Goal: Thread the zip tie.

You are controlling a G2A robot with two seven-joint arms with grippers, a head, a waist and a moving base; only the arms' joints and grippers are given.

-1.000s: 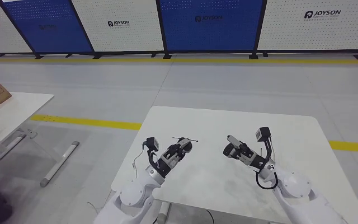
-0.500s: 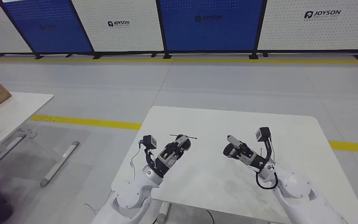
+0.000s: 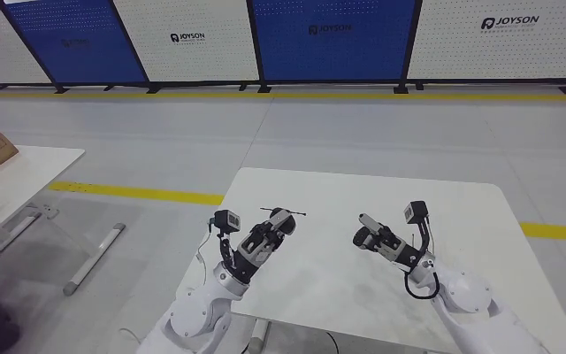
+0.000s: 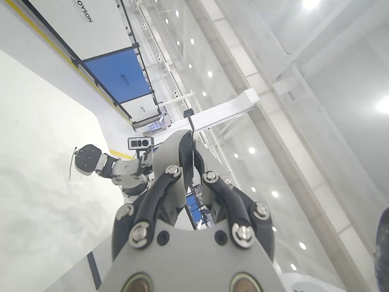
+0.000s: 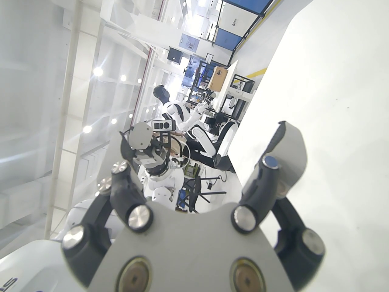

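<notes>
From where I stand, the left gripper [image 3: 272, 225] is up above the table [image 3: 460, 203], over its near edge on the left arm's side. Its jaws are pinched tight on the zip tie [image 3: 285, 211]. The thin black strap lies about level across the fingertips and pokes out on both sides, well off the table top. In the left wrist view its square head [image 4: 188, 113] shows just past the fingertips.

The right gripper [image 3: 364, 232] hangs over the same near edge toward the table's middle, well apart from the tie. Its jaws are spread wide with nothing in them.

I'd judge the tie weighs next to nothing. It looks springy rather than stiff, slick plastic that will bow or twist if pushed end-on. The free tail wants a grip close to its tip, so it doesn't buckle on the way into the head's slot. The head must be kept from turning.

The main thing in the way, I'd say, is the left fingers themselves, which cover the strap's middle. Beyond the table's far edge stand blue and white partition panels [image 3: 332, 40]. A yellow line [image 3: 133, 190] crosses the floor, and a second table [image 3: 35, 168] sits well off its left side.
</notes>
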